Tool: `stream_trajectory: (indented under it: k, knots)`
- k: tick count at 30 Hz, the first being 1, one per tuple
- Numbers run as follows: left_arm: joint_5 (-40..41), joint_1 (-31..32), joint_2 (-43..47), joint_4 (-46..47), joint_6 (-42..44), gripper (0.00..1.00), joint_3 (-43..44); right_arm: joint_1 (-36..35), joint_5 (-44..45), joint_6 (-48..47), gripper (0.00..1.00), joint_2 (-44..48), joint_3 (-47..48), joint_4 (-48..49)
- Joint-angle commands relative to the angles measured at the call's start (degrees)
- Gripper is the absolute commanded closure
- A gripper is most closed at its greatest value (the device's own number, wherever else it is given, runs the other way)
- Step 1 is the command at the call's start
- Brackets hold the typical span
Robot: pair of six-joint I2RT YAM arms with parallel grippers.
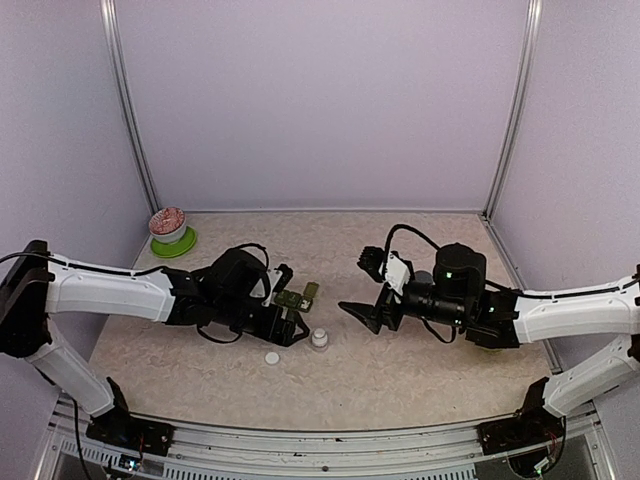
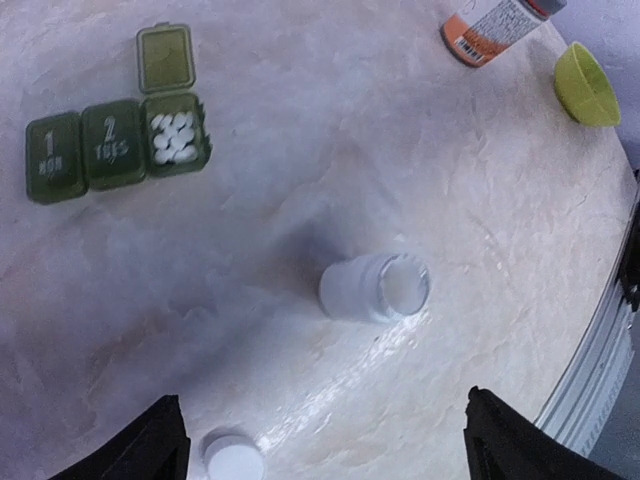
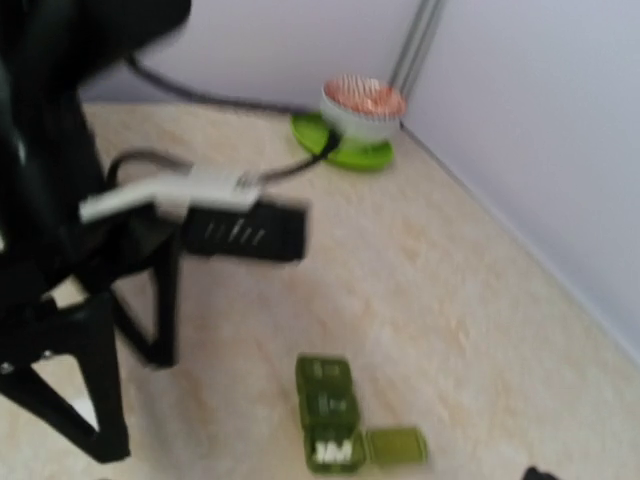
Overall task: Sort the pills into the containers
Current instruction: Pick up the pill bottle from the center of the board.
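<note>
Left hand (image 2: 322,400) wide open, empty, over the uncapped white bottle (image 2: 375,288), upright so nothing spills. Pill organizer (image 2: 112,150) ahead-left of it, end lid up, white pills (image 2: 173,138) inside; right hand (image 1: 367,290) also spread, empty.

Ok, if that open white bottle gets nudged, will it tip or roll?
The bottle looks small and plastic, so likely light and easy to tip. It stands upright; being round, it would probably roll once down.
</note>
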State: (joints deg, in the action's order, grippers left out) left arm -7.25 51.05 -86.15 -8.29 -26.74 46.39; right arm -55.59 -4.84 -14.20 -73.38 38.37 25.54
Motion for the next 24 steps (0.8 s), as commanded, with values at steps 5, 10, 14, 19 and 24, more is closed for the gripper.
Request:
stream_trajectory:
  k: [5,10,14,19,24]
  knots:
    - [3.4,4.4,-12.1,-8.8,10.7,0.01,16.1,2.1,7.2,5.4,0.14,3.6,-3.7,1.8]
    - [5.5,6.3,-17.5,-12.6,13.0,0.01,21.5,2.9,11.4,6.4,0.12,7.8,-5.5,1.6]
    - [6.3,6.6,-20.2,-14.4,13.2,0.04,23.8,3.3,12.2,6.8,0.12,10.2,-6.4,1.4]
    - [5.6,6.5,-22.8,-14.7,13.7,0.21,25.8,3.4,11.8,6.8,0.12,10.3,-6.9,1.5]
    - [5.2,6.5,-24.7,-15.6,14.5,0.32,27.5,3.4,11.7,6.8,0.12,9.7,-7.2,1.8]
